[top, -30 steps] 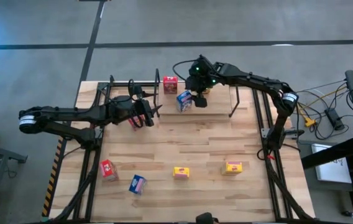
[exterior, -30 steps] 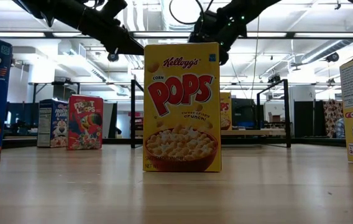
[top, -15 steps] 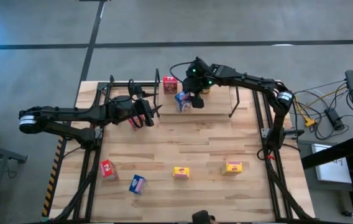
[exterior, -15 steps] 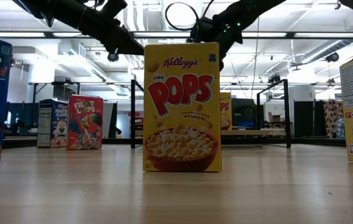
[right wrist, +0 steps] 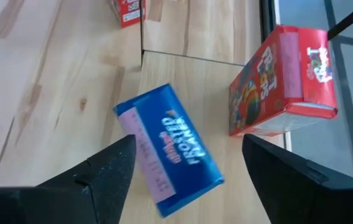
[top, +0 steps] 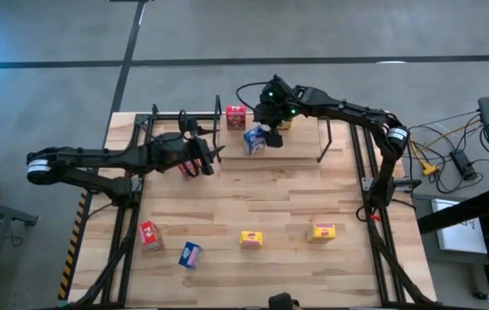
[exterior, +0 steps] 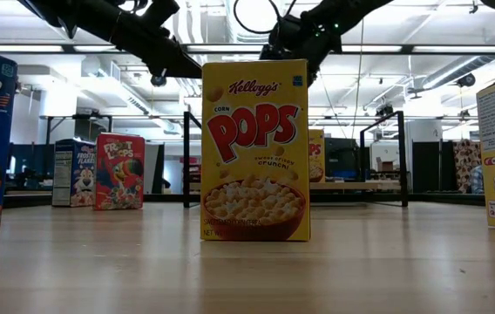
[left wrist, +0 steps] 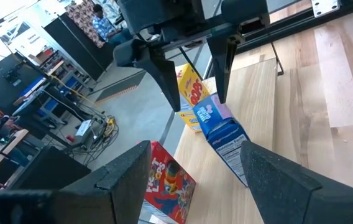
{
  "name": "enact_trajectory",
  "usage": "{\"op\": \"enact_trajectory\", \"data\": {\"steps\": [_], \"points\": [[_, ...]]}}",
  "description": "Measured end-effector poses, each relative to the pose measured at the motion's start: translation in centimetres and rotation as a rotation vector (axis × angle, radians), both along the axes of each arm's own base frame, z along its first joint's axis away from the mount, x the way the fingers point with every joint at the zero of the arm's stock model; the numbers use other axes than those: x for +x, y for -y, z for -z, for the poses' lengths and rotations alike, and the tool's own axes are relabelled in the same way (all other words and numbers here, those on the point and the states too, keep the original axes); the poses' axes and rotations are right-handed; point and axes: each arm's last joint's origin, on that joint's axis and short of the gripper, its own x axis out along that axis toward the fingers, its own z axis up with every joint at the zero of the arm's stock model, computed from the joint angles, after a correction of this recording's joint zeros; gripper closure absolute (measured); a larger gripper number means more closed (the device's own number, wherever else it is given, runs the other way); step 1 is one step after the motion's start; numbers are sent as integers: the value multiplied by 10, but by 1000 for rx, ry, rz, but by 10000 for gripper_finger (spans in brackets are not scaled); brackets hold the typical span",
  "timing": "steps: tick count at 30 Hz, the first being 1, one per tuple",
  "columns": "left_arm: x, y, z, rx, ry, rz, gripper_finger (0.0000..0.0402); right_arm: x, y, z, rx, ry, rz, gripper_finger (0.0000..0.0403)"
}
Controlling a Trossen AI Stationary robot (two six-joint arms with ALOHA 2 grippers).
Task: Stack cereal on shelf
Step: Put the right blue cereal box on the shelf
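Right gripper (top: 270,131) hangs over the shelf (top: 300,148) at 12 o'clock of the table (top: 253,202), fingers spread wide and holding nothing. A blue cereal box (right wrist: 167,149) stands skewed on the shelf board directly under the jaws; a red cereal box (right wrist: 285,81) stands upright beside it at its 11 o'clock in the high view, apart from it. A yellow box (left wrist: 189,94) shows behind the blue one in the left wrist view; probably on the shelf, view poor.

Left gripper (top: 203,158) waits at 10 o'clock, fingers parted, empty.

Remaining cereal (top: 251,238) sits in a row at 6 o'clock: red, blue, two yellow, except one more red box under the left gripper.

Handling estimate: light, stiff cardboard, glossy faces likely slippery, walls crushable. Best hold is across the narrow sides near mid-height, squeeze modest.
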Motion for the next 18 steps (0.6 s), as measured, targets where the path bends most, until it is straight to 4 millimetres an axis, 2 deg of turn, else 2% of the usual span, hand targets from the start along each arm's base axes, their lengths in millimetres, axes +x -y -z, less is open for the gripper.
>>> {"op": "enact_trajectory", "data": {"steps": [5, 8, 14, 18], "points": [[3, 0, 1, 6, 1, 2, 171, 0, 0, 1, 4, -3, -9, 96], [3, -1, 1, 8, 6, 2, 171, 0, -2, 9, 4, -21, -26, 95], [3, -1, 1, 8, 6, 2, 171, 6, -2, 23, 37, -42, -52, 113], [3, -1, 1, 8, 6, 1, 171, 7, -1, 26, 35, -49, -54, 140]]}}
